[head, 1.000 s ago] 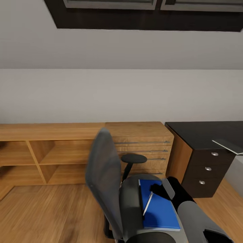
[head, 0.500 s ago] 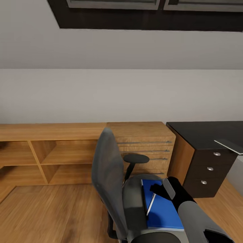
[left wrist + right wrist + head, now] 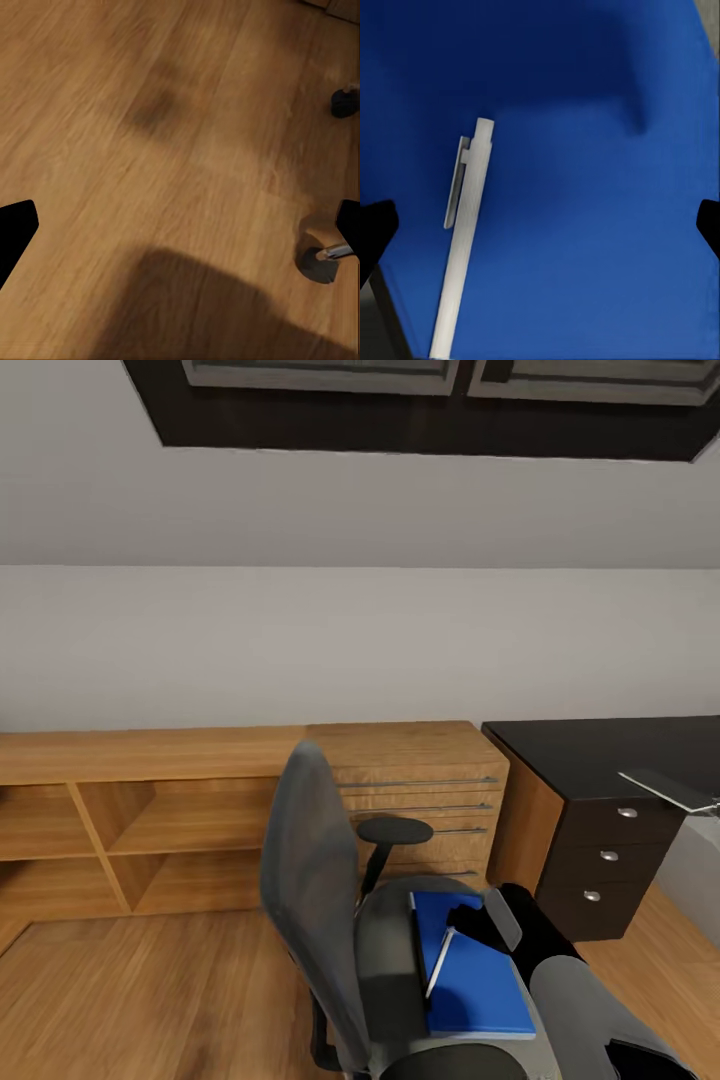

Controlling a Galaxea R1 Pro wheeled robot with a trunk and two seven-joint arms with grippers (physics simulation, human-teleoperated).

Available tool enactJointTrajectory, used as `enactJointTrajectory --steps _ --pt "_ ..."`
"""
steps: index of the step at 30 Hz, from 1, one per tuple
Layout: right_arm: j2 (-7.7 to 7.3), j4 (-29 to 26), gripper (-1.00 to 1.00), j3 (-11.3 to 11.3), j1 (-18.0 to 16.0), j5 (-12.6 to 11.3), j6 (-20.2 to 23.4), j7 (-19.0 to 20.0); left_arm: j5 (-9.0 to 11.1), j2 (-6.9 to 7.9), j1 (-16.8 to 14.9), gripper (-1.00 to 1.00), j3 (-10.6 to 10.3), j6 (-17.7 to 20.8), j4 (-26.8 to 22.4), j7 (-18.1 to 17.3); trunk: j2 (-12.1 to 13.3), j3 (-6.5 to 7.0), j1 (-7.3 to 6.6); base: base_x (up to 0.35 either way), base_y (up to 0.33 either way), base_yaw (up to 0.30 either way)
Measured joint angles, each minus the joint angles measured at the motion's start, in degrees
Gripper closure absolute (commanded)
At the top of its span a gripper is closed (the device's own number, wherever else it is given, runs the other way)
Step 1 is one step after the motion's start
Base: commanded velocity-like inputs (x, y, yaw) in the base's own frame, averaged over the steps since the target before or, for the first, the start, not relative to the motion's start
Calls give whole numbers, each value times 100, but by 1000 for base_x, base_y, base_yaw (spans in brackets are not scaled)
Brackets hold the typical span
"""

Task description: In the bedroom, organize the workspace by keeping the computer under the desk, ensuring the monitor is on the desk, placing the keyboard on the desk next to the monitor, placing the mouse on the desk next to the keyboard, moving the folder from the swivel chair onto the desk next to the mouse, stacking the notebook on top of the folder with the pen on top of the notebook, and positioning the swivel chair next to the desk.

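The thin bright blue rectangular folder lies flat on the seat of the grey swivel chair with black armrests, its near edge close to the seat's front rim. A slim whitish pen rests on the folder, slanted across its inner side; the right wrist view shows the pen lying flat on the blue surface. No notebook can be made out between them.

The right gripper hangs over the folder's far end, its two dark fingertips spread wide at the edges of the right wrist view, grasping nothing. The left gripper is likewise spread and holds nothing, over bare wooden floor beside the chair's casters.

Right of the chair stands the long black desk with black drawers and round silver knobs, with a strip of open floor between them. Behind the chair runs low wooden shelving, its open compartments bare, then a wooden drawer unit. Floor lies open to the chair's left.
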Motion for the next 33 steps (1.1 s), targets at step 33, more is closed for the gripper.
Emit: enactJointTrajectory --steps 33 --pt "-21 10 -100 0 -1 1 -7 0 -1 0 1 -100 -4 -1 -4 -1 0 43 0 0 58 -56"
